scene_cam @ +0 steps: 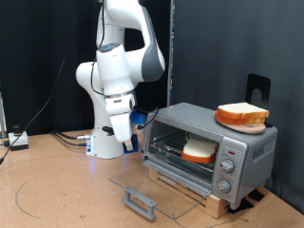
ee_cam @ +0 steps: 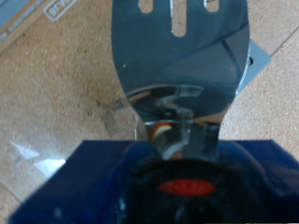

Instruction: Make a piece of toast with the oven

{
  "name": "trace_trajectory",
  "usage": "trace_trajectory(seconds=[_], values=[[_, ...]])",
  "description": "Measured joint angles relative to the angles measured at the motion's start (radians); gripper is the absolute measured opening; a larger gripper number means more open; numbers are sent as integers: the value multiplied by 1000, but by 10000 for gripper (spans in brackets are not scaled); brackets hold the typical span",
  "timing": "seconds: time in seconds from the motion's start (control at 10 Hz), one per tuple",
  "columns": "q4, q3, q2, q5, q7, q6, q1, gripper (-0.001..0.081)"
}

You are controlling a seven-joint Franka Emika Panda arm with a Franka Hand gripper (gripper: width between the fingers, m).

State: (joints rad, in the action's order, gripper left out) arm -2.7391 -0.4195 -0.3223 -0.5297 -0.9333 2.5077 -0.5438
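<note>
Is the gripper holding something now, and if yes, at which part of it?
Yes. The gripper holds a metal spatula at its narrow handle end; the slotted blade points away from the fingers.

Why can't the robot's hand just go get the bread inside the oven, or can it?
Probably it can. The oven has its glass door dropped open, so nothing blocks the piece of toast inside. The gripper holds a metal spatula just beside the opening.

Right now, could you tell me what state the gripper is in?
Gripper: shut on the metal spatula's handle, left of the oven in the exterior view.
</note>
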Motion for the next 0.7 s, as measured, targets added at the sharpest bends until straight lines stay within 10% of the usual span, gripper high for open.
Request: trace_trajectory(seconds=[0.4, 0.7], values=[[-5, 93, -97, -230, -242, -74, 73, 396], [-8, 137, -225, -235, -272, -222, 77, 396]])
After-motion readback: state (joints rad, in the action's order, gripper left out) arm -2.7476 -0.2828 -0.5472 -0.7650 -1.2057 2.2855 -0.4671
